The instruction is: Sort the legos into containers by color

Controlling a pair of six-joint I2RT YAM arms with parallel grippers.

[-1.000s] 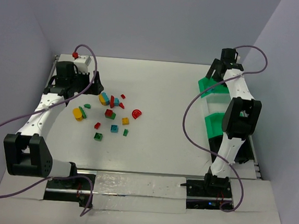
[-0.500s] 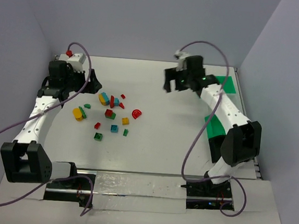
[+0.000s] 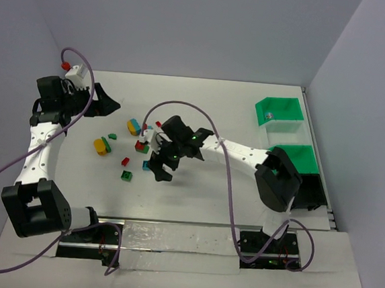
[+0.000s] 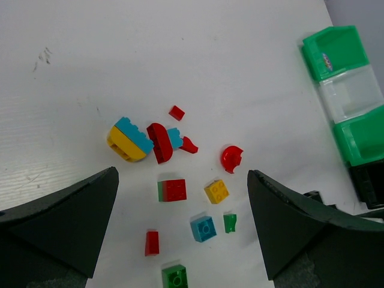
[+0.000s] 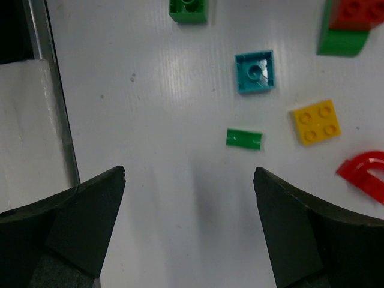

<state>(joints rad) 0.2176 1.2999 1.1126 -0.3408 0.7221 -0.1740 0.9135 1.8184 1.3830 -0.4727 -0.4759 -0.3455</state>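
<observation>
**Right arm crosses from the containers to the legos, empty and ready to pick**

The white table (image 3: 215,112) carries the legos (image 3: 142,146) as a loose scatter left of centre, and everything here is placed from that scatter.

The biggest change is the right arm (image 3: 246,152). A second ago it was folded over the bins, well to the right of the scatter. Now it stretches across the table and ends above the scatter's near-right edge. The left arm (image 3: 37,150) has barely moved, staying at the far left of the scatter and leaving the bricks to its partner.

The containers (image 3: 277,105) stand in a row well to the right of the scatter, two green ones with a clear bin (image 3: 284,133) between them. A small mark shows in the farther green one, and I cannot tell whether it is a brick.

The right gripper (image 5: 189,204) hangs over the scatter's near edge with its fingers spread wide and nothing between them. The left gripper (image 4: 183,204) is also spread fully and holds nothing.

Below the right gripper lie a teal square (image 5: 255,71), a yellow square (image 5: 315,122) and, closest to its midline, a small green piece (image 5: 244,138).

Judging from this, one delivery seems to be done and the next pick is beginning. Nearly all the bricks are still on the table, so the sorting looks to be at an early stage.
</observation>
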